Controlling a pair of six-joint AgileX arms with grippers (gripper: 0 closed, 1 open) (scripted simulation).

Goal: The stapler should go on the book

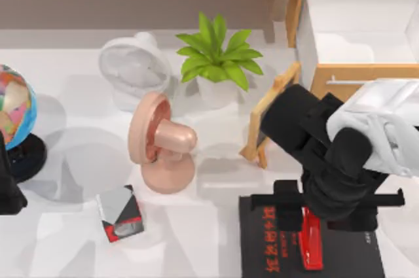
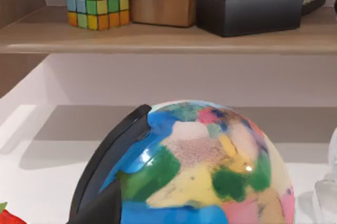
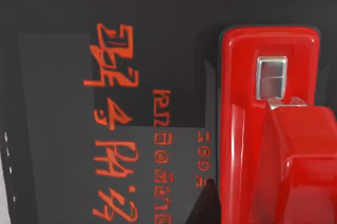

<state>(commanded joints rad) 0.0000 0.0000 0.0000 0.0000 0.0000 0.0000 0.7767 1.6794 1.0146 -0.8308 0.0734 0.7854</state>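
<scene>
Lying on the book (image 1: 347,255), stapler (image 1: 311,242) beneath right gripper (image 1: 313,216), finger spread unclear.

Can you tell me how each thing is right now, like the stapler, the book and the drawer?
stapler: lying flat on the book
book: closed, flat on the table
drawer: pulled open
chalkboard: standing on its frame
right end effector: above the stapler
left arm: parked at the table's left edge
</scene>
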